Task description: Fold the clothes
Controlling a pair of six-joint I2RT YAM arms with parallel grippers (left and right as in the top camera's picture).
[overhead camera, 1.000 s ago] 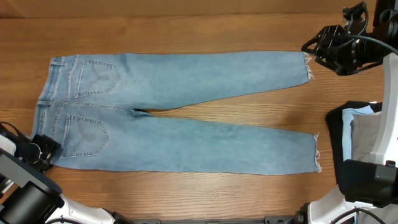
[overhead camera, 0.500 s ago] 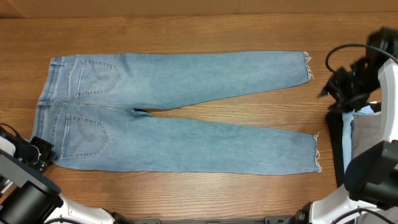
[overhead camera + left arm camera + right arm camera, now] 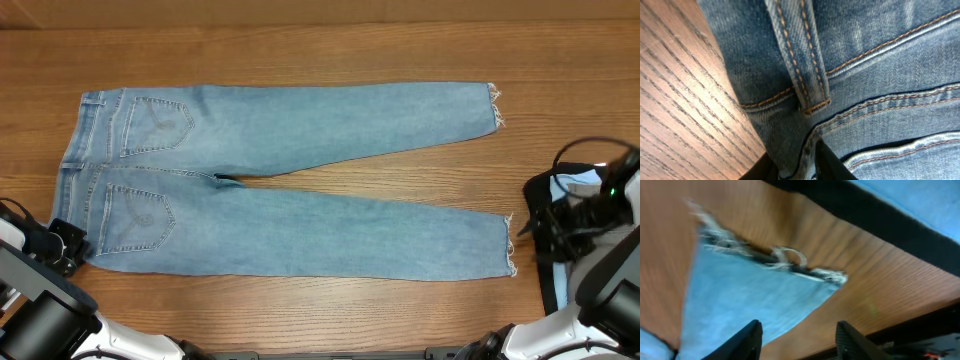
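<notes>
The light blue jeans (image 3: 300, 190) lie flat on the wooden table, waist to the left, both legs running right. My left gripper (image 3: 72, 243) is at the near corner of the waistband. In the left wrist view its jaws (image 3: 797, 167) are slightly open around a fold of denim (image 3: 865, 60) just below a belt loop. My right gripper (image 3: 540, 225) hovers just right of the near leg's frayed hem (image 3: 510, 245). In the right wrist view it (image 3: 800, 337) stands open, nothing between its fingers, with the frayed hem corner (image 3: 785, 262) ahead of them.
A pile of other garments lies at the right edge: a black one (image 3: 540, 195) with a pale cyan one (image 3: 578, 183) on top, seen also in the right wrist view as black cloth (image 3: 865, 215) and cyan cloth (image 3: 920, 200). Bare wood surrounds the jeans.
The right arm has swung from beside the far leg's hem down to the near leg's hem. The left gripper is opening again at the waistband corner.
</notes>
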